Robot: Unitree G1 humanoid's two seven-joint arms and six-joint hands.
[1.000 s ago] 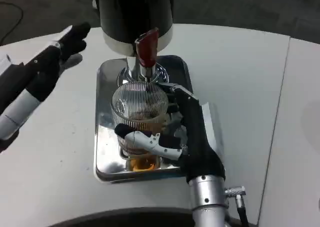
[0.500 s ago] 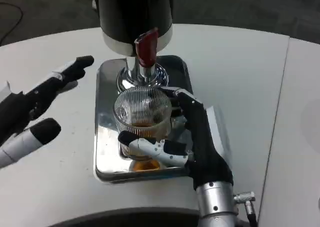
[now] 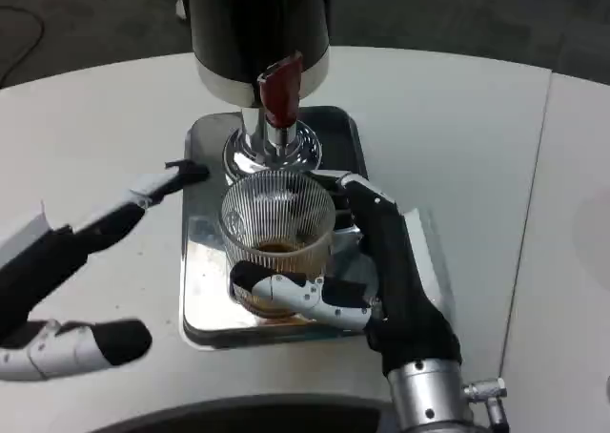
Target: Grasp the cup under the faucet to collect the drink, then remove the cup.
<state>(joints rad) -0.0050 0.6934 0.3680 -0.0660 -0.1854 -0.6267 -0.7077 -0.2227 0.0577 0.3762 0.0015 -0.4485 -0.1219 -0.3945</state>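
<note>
- The cup (image 3: 276, 231) is gripped by the right hand (image 3: 381, 280), pretty snugly: the thumb is wrapped across the near side, low on the glass, and the other fingers (image 3: 355, 193) are curled around the far right side.
- The left hand (image 3: 71, 261) is kept off to the left with nothing in it. Its fingers are spread, one long finger is stretched out toward the tray's left edge, and the thumb is stuck out lower down near the table edge. Whether that fingertip actually touches the tray can't be told.
- The cup is a clear ribbed glass, held upright, with a bit of brown drink seen at the bottom.
- It's positioned over the shiny metal tray (image 3: 203, 299), just in front of the faucet (image 3: 272, 137) and a little lower in the view than the spout.
- The faucet is topped by a red lever (image 3: 279, 92), and it's attached to the big dark dispenser (image 3: 255, 28) at the back of the tray.
- All of it is set on the white table (image 3: 457, 137), with a seam seen running down the right side.
</note>
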